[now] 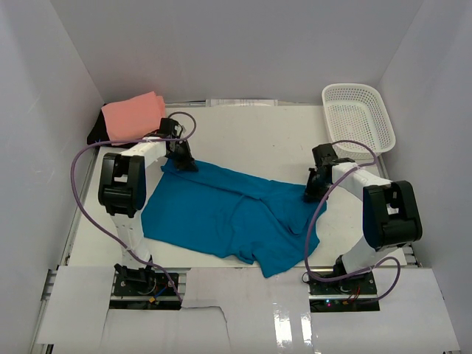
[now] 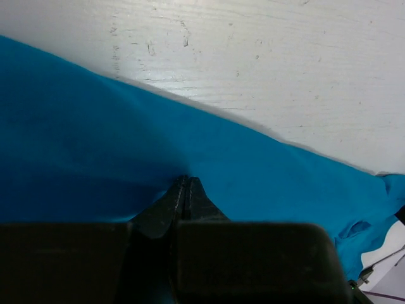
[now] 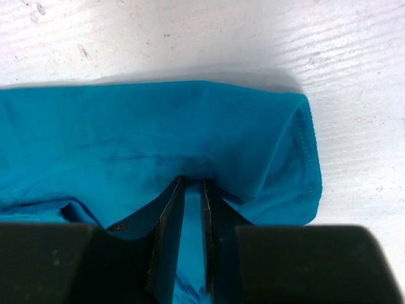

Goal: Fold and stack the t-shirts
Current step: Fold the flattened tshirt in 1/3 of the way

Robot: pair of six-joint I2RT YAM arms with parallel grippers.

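A teal-blue t-shirt lies partly folded and rumpled across the middle of the table. My left gripper is at the shirt's far left corner, its jaws pressed together on a pinch of the teal cloth. My right gripper is at the shirt's right end, near a hemmed edge. Its jaws stand a narrow gap apart with teal cloth caught between them. In the far left corner a salmon-pink t-shirt lies folded, clear of both grippers.
A white mesh basket stands at the back right. White walls close in the table on three sides. Purple cables loop from both arms. Bare white tabletop shows beyond the teal shirt's far edge.
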